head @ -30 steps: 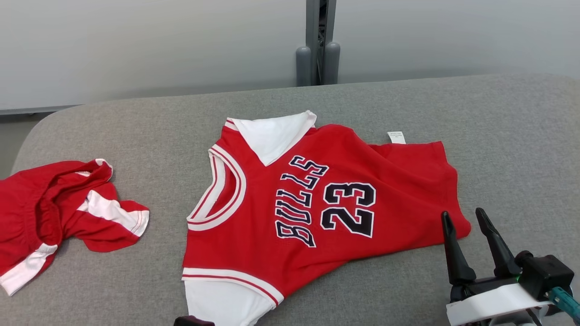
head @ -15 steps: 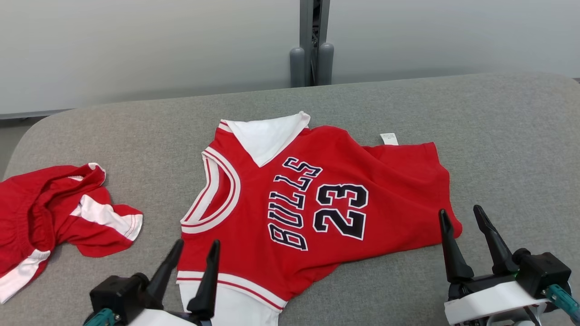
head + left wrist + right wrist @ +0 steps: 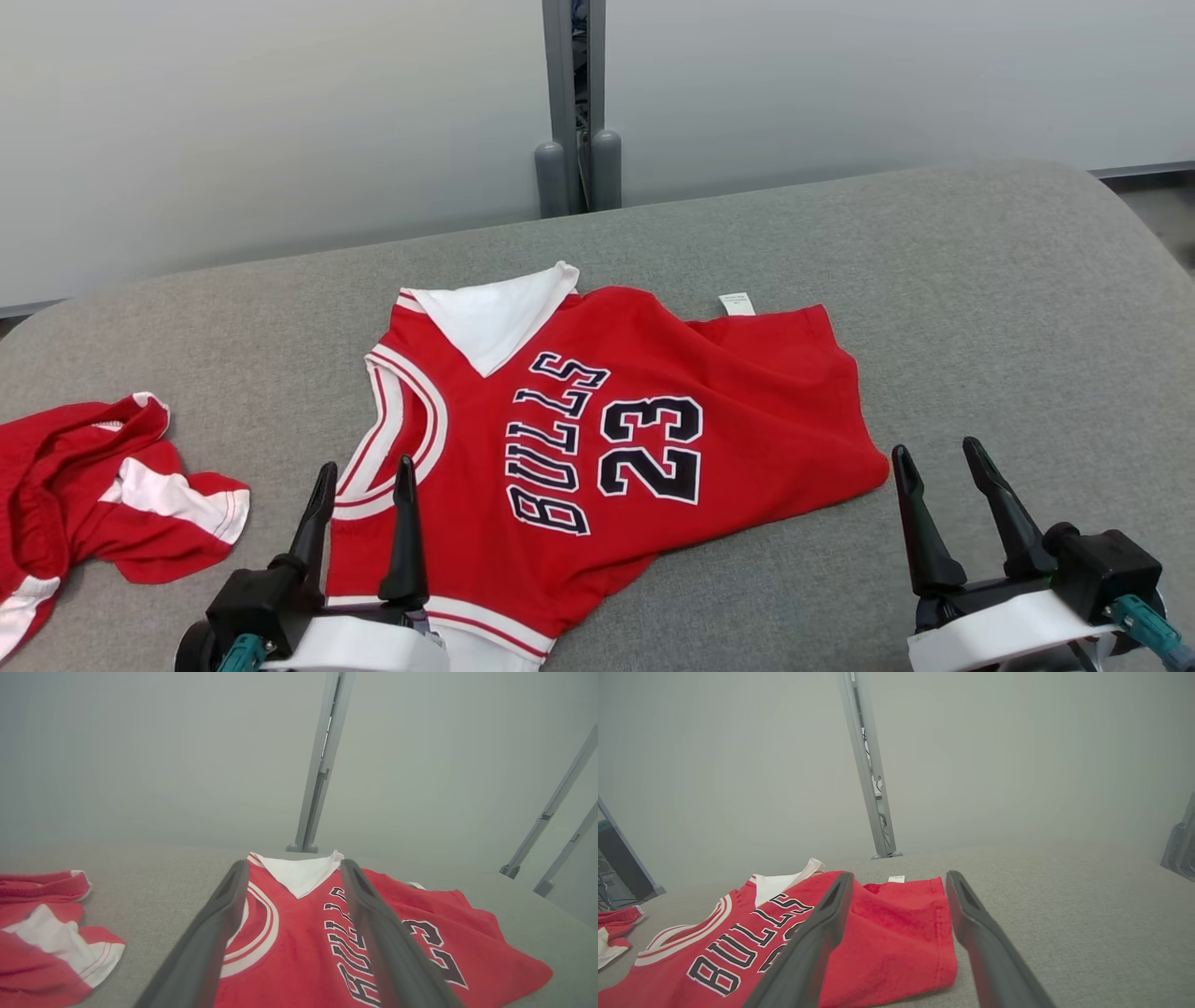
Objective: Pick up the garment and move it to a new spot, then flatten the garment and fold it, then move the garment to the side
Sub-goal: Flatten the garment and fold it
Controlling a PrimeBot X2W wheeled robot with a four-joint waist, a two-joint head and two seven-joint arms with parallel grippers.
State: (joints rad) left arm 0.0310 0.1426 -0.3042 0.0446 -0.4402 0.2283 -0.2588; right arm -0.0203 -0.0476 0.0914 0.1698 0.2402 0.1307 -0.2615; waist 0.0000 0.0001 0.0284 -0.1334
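On red jersey [image 3: 597, 429], black "BULLS" and "23"

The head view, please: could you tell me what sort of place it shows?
Likely a lab test bay, not a home: grey fabric-covered rounded table, plain pale partition panels, grey metal post joining them.

You cannot read the label [image 3: 736, 303] on the jersey's [image 3: 597, 439] far edge, it is too small; the jersey's near white sleeve [image 3: 471, 653] runs behind the left gripper [image 3: 365, 465] and off the head view's bottom edge; left of the jersey, the frame cuts the bundle [image 3: 84, 485]; in the right wrist view a finger [image 3: 817, 938] covers the jersey's number.
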